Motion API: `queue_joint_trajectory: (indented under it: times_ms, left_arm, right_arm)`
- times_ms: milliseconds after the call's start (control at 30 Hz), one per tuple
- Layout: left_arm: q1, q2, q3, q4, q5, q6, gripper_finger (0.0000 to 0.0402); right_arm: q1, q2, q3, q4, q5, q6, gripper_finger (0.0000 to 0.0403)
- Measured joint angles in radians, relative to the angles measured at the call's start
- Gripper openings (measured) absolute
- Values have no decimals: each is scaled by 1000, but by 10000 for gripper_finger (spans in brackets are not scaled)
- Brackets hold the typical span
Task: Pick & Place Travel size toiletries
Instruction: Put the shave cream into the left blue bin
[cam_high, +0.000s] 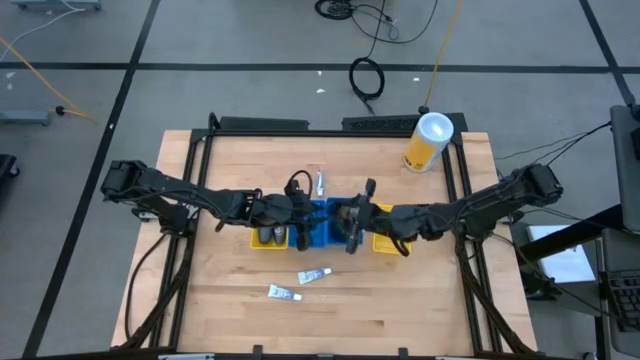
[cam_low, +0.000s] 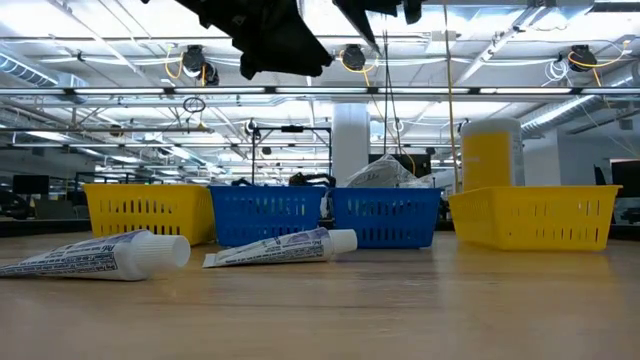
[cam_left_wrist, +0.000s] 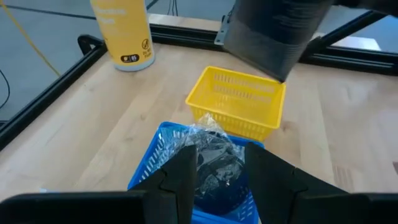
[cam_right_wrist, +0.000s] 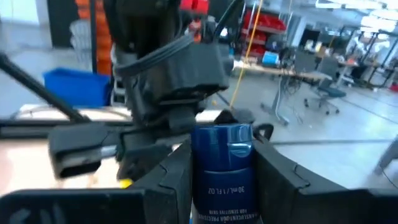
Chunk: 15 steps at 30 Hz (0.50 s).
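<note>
I take the blue bins (cam_high: 316, 224) at the middle of the wood-plank table (cam_high: 240, 310) as my landmark. They are slotted plastic, as are the yellow bin (cam_high: 262, 238) on one flank and the yellow bin (cam_left_wrist: 239, 101) on the other. My right gripper (cam_right_wrist: 222, 186) is clamped on a small glossy navy bottle (cam_right_wrist: 221, 168), a smooth cylinder held upright above the blue bins. My left gripper (cam_left_wrist: 219, 180) hangs over a blue bin with a crinkly clear-wrapped dark bundle (cam_left_wrist: 213, 158) inside; its fingers are empty. Two soft white tubes (cam_low: 283, 247) lie flat on bare wood nearer the front edge than the bins, with open room around them. A third tube (cam_high: 320, 182) lies just behind the bins. A tall yellow canister (cam_high: 428, 142) stands near the far corner.
</note>
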Motion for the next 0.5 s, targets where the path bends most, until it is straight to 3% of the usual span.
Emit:
queue_joint_trajectory:
  times_ms: [500]
  left_arm:
    - [0, 0, 0, 122, -37, 69, 136]
  right_arm:
    - [-85, -1, -193, 567, -42, 26, 118]
